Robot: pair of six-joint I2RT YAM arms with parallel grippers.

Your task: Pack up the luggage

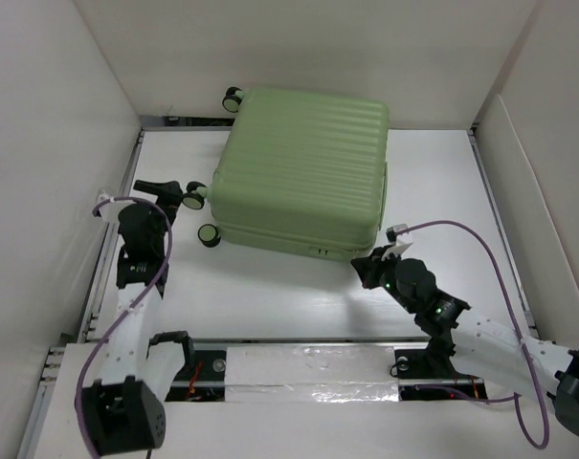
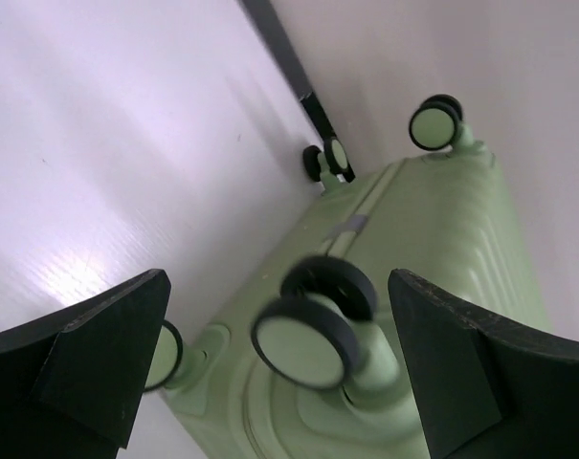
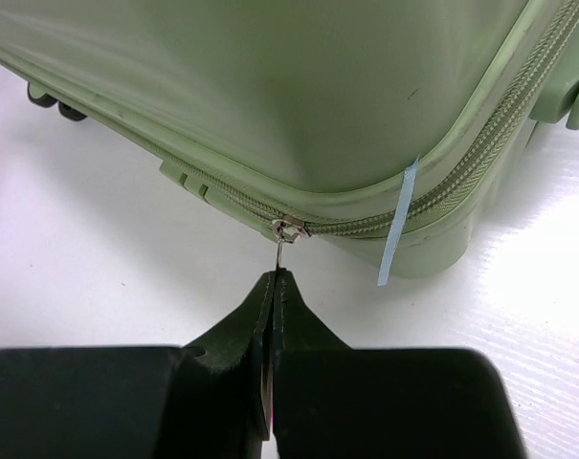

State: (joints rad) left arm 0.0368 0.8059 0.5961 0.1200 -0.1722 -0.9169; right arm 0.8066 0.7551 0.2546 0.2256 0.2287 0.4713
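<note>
White counter [image 1: 270, 296], walled. Luggage [image 1: 303, 167] lies flat on it, lid down. Right jaws pinch the zipper pull [image 3: 282, 251] at its near corner; left jaws stand spread beside its wheels [image 2: 303, 339]. Advice: draw parallel to the zipper track, pull taut.

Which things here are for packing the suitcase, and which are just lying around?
For the job: the luggage, closed; its zipper pull, pinched in the right pincer; the left pincer, open by the wheels.
Just there: a thin blue strip lying across the zipper seam; the white table.
</note>
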